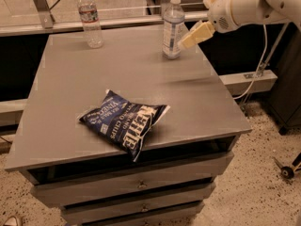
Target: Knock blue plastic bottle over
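- Chip bag, centre of the frame: large white letters "ETTLE"; the smaller print is illegible.
- Blue plastic bottle, upper centre: label text is illegible.
- Gripper, just right of that bottle: no legible marking.

We see a warm, yellowish indoor light over the whole scene, rather dim. It falls from above: the surface is evenly lit, while the gap under its near edge lies in deep shadow. The tool, at the far right just beside the blue plastic bottle, looks pale and bright, and a soft, diffuse shadow lies on the surface nearer us. The chip bag throws a thin dark shadow along its near edge.
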Action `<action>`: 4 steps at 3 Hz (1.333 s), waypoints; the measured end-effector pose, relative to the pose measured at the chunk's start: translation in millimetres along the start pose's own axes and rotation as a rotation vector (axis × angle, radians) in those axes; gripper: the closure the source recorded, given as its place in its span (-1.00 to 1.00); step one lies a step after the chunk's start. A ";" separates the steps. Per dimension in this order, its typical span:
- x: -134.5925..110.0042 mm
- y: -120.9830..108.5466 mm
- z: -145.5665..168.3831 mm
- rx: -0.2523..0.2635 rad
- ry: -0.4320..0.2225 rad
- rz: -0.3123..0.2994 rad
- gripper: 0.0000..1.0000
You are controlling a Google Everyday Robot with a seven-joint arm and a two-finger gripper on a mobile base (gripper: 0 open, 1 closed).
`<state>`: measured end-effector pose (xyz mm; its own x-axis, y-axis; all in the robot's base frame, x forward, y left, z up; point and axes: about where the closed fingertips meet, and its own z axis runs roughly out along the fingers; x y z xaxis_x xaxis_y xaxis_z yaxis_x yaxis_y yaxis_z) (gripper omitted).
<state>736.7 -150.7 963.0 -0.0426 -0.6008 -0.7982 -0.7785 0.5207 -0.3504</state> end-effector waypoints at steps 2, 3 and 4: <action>-4.1 -3.6 58.1 -0.035 -0.167 0.173 -1.00; -1.9 -2.3 73.7 -0.034 -0.225 0.208 -0.56; -0.7 -5.7 73.0 -0.019 -0.254 0.213 -0.10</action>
<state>786.9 -109.0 929.8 -0.0502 -0.3084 -0.9499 -0.7806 0.6054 -0.1553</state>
